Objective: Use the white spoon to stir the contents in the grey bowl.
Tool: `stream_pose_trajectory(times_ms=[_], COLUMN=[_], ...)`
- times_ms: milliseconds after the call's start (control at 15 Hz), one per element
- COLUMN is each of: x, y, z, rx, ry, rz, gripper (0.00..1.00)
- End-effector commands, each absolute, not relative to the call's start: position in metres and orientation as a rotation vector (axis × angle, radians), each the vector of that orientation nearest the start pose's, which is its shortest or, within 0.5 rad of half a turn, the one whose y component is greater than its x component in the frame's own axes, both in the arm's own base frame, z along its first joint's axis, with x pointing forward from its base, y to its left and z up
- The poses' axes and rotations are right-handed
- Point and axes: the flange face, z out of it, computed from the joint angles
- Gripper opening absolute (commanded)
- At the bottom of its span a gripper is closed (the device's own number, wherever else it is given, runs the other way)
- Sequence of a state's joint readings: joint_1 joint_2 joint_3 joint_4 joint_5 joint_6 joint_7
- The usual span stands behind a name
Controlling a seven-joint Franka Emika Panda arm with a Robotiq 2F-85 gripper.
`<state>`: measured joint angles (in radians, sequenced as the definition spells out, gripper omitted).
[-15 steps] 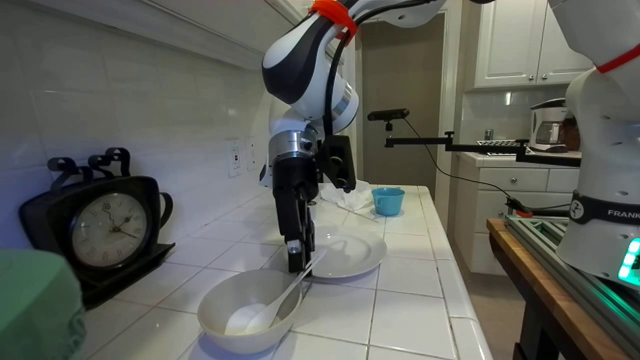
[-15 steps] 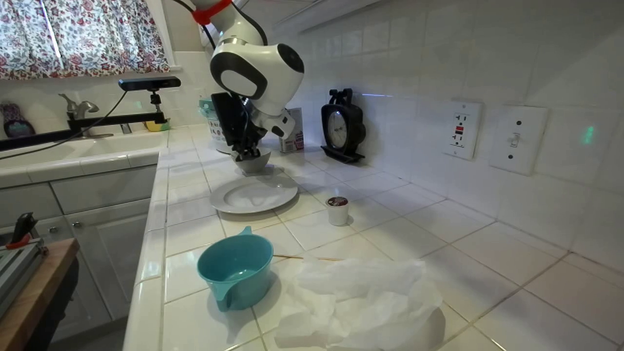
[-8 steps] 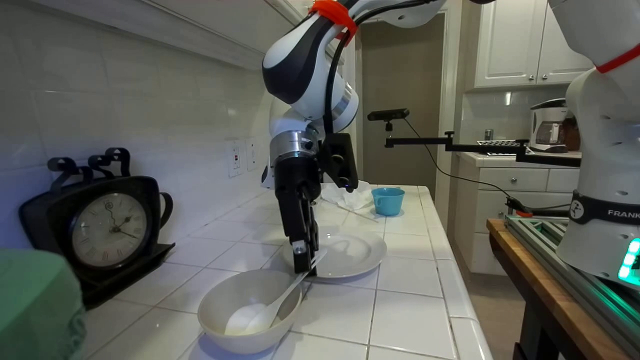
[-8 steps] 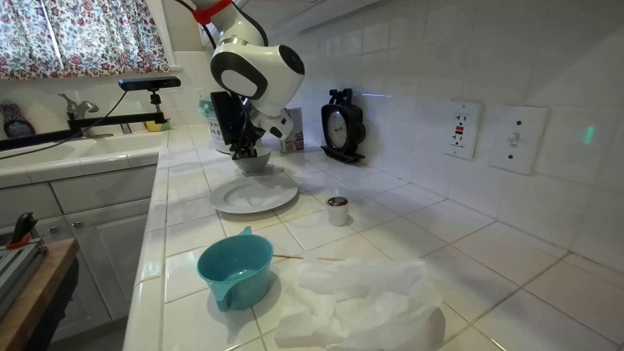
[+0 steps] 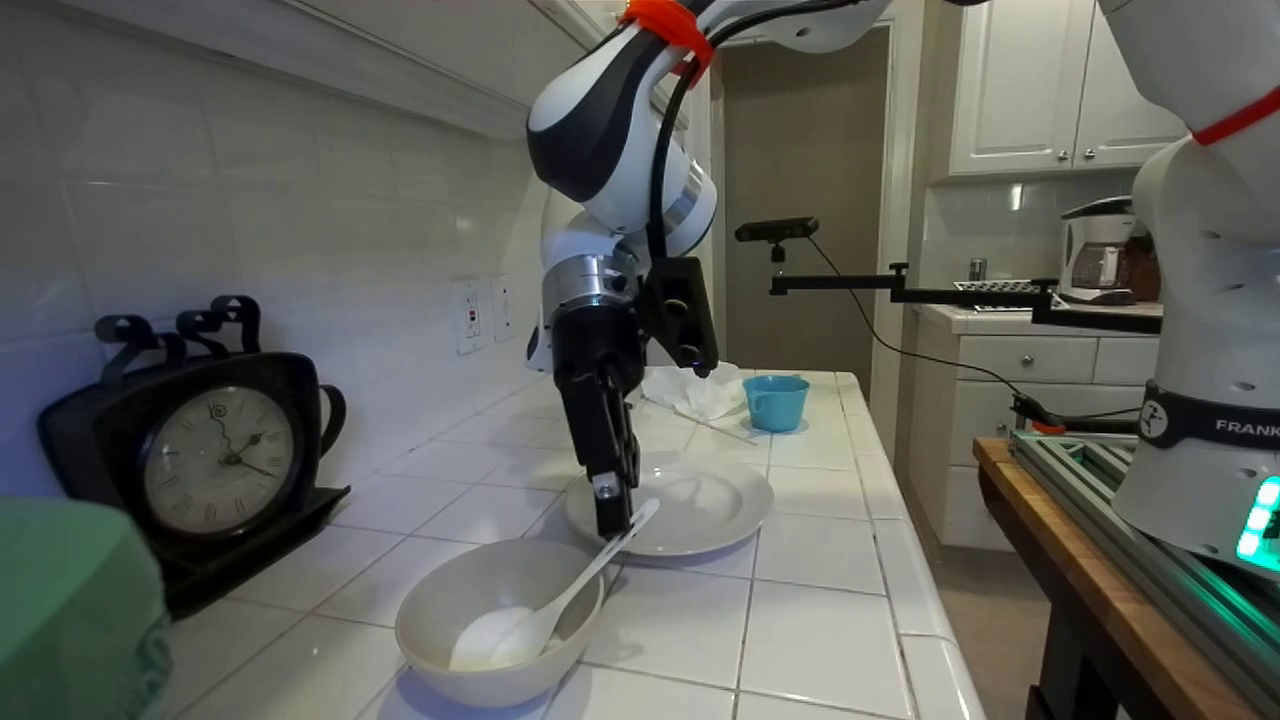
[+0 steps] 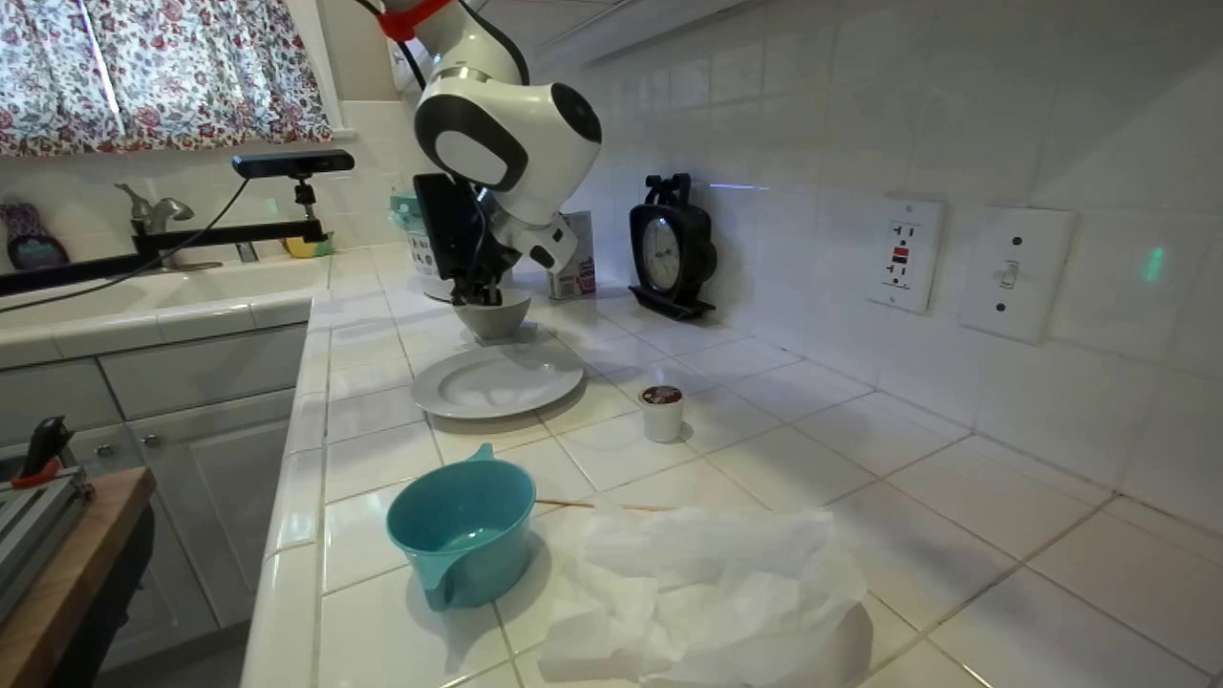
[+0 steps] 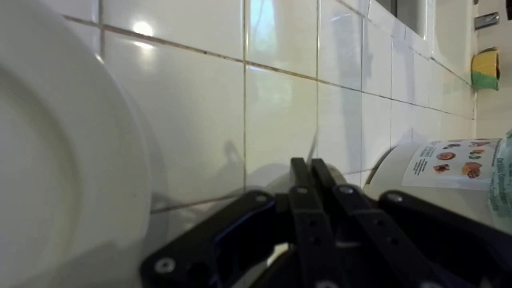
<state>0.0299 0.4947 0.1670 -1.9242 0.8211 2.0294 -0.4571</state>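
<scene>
The grey bowl (image 5: 440, 590) sits on the tiled counter in both exterior views (image 6: 499, 323). The contents (image 5: 485, 635), a small white mound, lie in its bottom. The white spoon (image 5: 572, 592) leans in the bowl, its head against the mound and its handle slanting up over the rim towards the plate. My gripper (image 5: 614, 522) is at the upper handle, above the bowl's plate-side rim. In the wrist view the fingertips (image 7: 307, 163) are nearly together, with the thin handle (image 7: 313, 145) between them. The bowl is mostly hidden behind the fingers there.
A flat white plate (image 5: 700, 505) lies close beside the bowl. A blue cup (image 6: 463, 526), crumpled white paper (image 6: 707, 592) and a small white pod (image 6: 661, 416) stand farther along. A black clock (image 5: 220, 455) is by the wall; a container with a green lid (image 5: 75, 600) is near the bowl.
The two fingertips have come together on the spoon's handle, and the gripper has shifted and tilted slightly towards the plate. The handle's end has moved a little; the bowl has not moved.
</scene>
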Motion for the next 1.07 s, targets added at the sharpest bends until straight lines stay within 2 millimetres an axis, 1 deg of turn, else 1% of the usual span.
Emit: stream_pose_trajectory(times_ms=[0, 333, 467, 600, 733, 1000], x=[0.573, 0.572, 0.573, 0.573, 0.573, 0.573], y=[0.149, 0.149, 0.152, 0.157, 0.162, 0.166], z=[0.231, 0.230, 0.233, 0.243, 0.258, 0.280], rx=[-2.318, -2.311, -2.305, -2.303, -2.327, -2.368], ry=[-0.100, -0.102, -0.115, -0.141, -0.174, -0.239], rz=[0.349, 0.352, 0.332, 0.296, 0.274, 0.223], gripper=[0.00, 0.01, 0.01, 0.01, 0.01, 0.01])
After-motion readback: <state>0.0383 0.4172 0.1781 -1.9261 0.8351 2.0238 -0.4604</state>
